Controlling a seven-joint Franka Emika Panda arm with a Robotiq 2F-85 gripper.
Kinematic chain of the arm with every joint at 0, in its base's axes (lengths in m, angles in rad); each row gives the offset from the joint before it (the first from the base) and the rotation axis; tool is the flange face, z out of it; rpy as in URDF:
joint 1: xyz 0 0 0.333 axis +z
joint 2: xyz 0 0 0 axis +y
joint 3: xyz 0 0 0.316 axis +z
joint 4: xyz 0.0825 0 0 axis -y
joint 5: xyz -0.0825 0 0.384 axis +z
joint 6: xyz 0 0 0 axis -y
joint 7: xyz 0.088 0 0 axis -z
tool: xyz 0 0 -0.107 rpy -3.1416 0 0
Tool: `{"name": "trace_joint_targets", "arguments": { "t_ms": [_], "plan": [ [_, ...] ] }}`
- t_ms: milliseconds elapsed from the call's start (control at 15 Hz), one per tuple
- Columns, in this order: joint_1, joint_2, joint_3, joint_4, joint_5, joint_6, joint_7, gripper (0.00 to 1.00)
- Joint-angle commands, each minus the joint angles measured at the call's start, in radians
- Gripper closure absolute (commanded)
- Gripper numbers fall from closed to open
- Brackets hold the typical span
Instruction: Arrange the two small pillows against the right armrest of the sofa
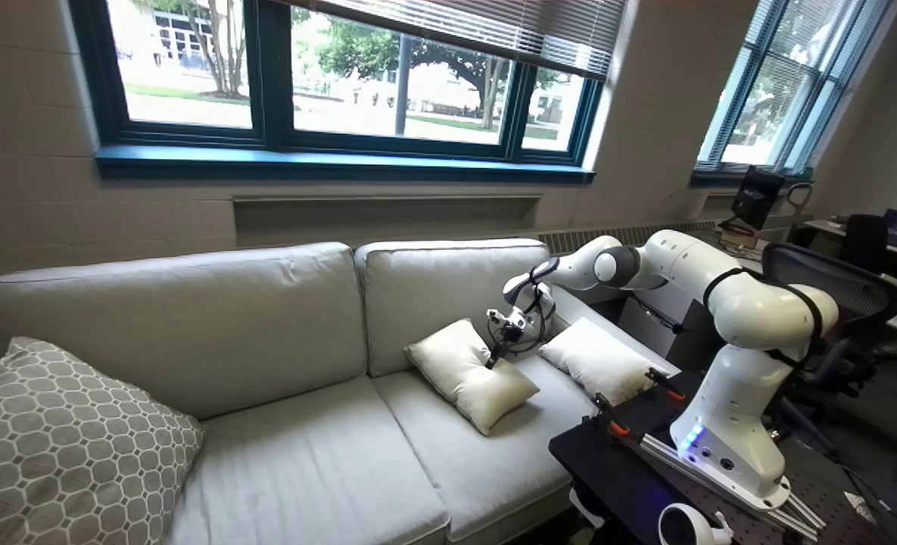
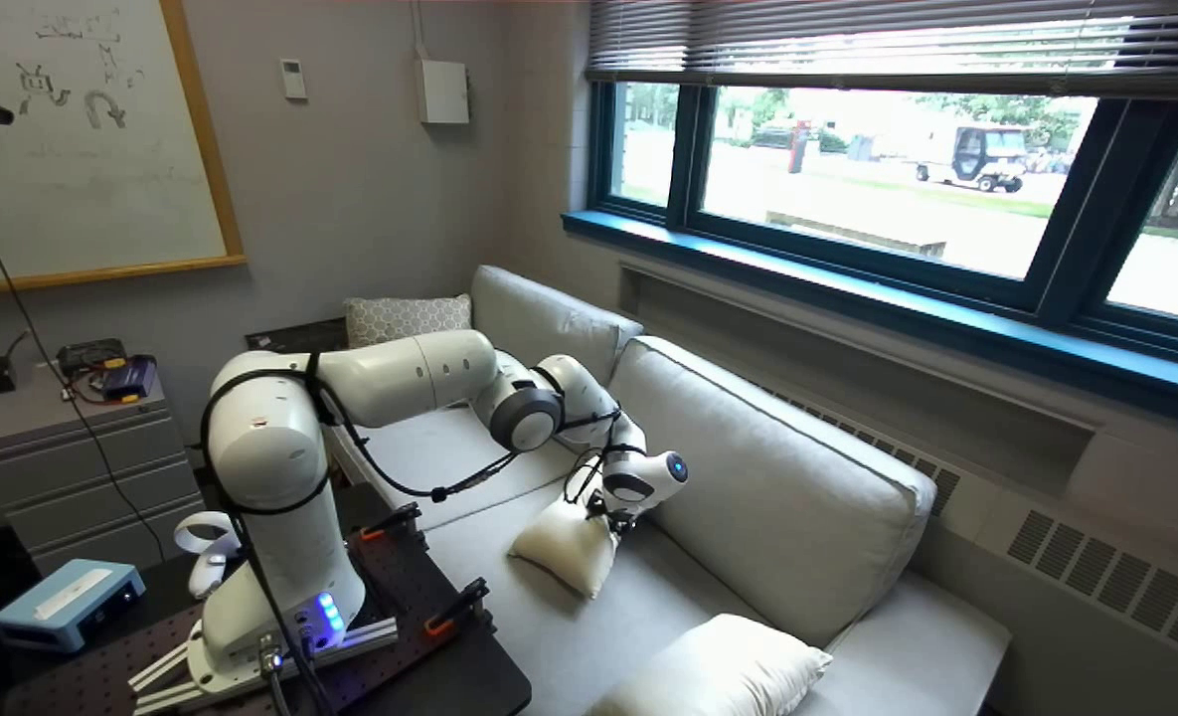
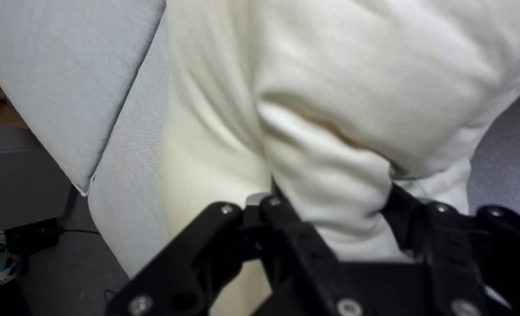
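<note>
Gripper (image 3: 335,202) on one small pillow (image 1: 471,387), fingers (image 3: 297,230) partway closed, a creased fold of it pinched between them, fabric filling the gap, tips sunk in. In both exterior views this pillow sits on the sofa (image 1: 266,333), on the seat cushion (image 1: 478,477) nearer the right armrest (image 1: 570,307), apart from that arm. Other small pillow (image 1: 601,362) between, just beside the armrest

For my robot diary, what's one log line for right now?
claw: pinching one pillow; other pillow: beside armrest; patterned cushion: opposite end
</note>
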Motion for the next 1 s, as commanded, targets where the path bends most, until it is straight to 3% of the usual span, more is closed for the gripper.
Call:
{"name": "trace_joint_targets", "arguments": {
  "t_ms": [0,267,333,933],
  "plan": [
    [0.009,-0.001,-0.004,-0.007,-0.001,-0.022,0.044,0.84],
    [0.011,-0.004,0.011,0.005,0.003,-0.036,0.067,0.93],
    [0.014,-0.006,0.016,0.008,0.002,-0.047,0.069,0.90],
    [0.051,-0.015,0.081,0.065,0.016,-0.081,0.038,0.92]
  ]
}}
